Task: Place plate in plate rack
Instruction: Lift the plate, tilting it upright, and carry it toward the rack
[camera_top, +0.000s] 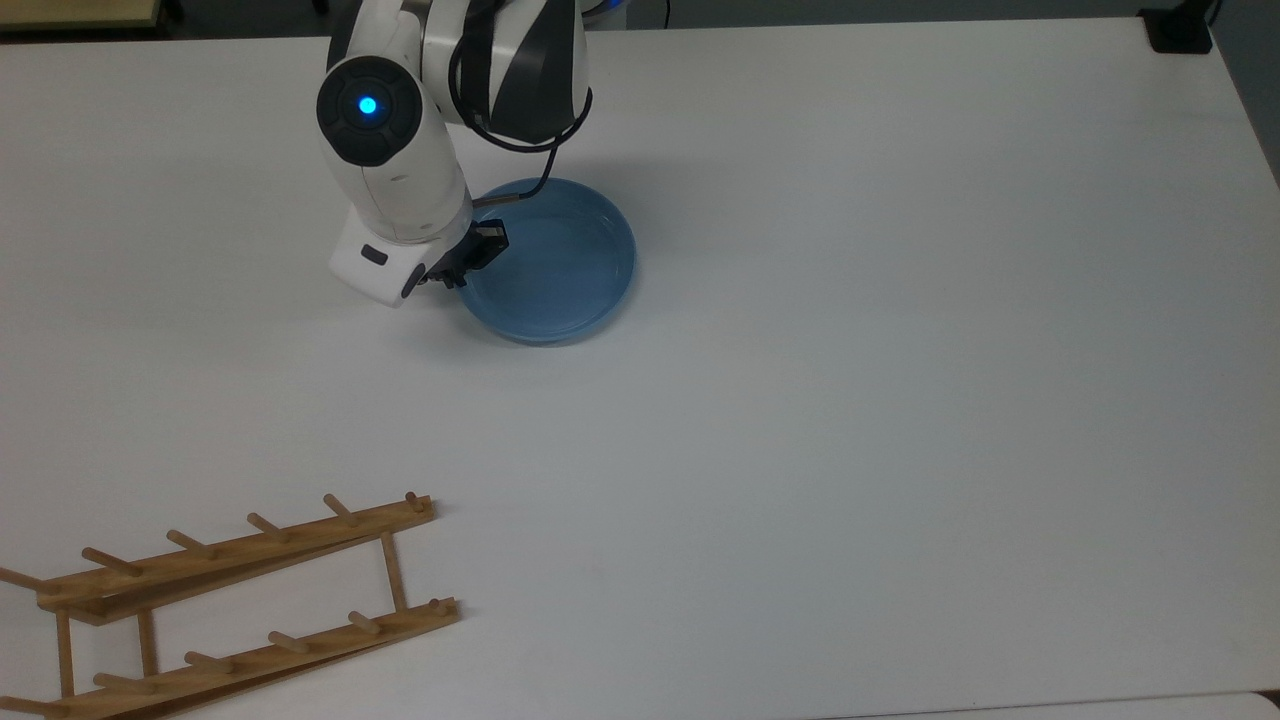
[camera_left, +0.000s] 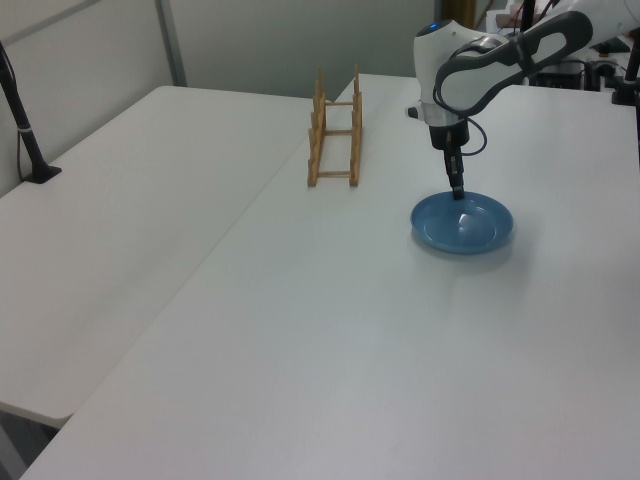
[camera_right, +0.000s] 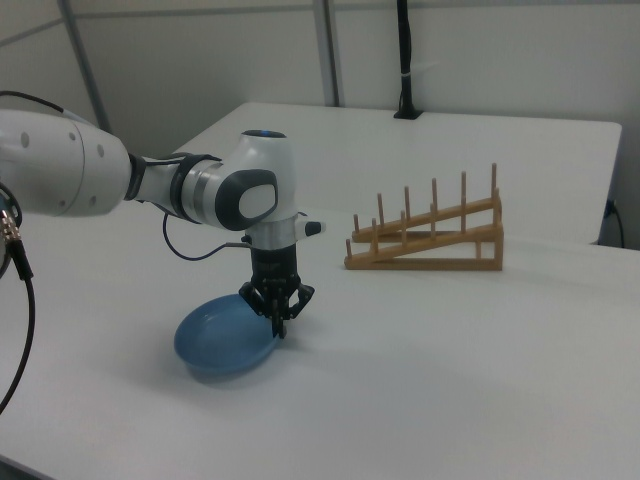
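The pincer (camera_top: 478, 252) seemed clamped on the plate (camera_top: 555, 265) at its left rim, upper middle of the top view; the rack (camera_top: 235, 600) lay well apart at lower left.

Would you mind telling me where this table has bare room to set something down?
The table is bare across the top view's whole right side, right of the plate, and in the wide band between the plate and the plate rack. It is crowded only around the claw at the plate's rim.

Blue plate (camera_top: 560, 270) far from wooden rack (camera_top: 230, 600)
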